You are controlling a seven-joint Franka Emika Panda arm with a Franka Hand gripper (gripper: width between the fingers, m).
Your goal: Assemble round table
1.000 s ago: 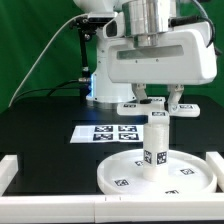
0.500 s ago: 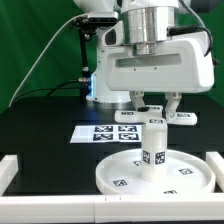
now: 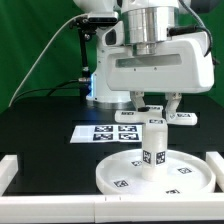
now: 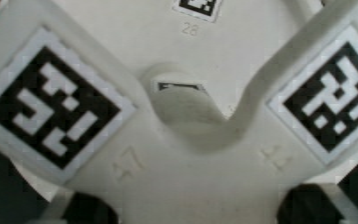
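The gripper (image 3: 157, 108) is hanging straight down over the round top, its two fingers (image 3: 143, 101) closing narrowly on the centre of the cross-shaped foot (image 3: 182, 118). The foot is lying level in that grip, with tagged arms sticking out towards the exterior view's left and right. It is sitting right at the top end of the cylindrical leg (image 3: 155, 145); whether the two are touching cannot be told. The leg is standing upright at the centre of the round top (image 3: 120, 172), which is lying flat near the table's front edge. The marker board (image 3: 100, 131) is lying just behind the top. In the wrist view the foot is filling the picture, showing the leg in the gap between two tagged arms, with dark fingertips (image 4: 83, 208) flanking it.
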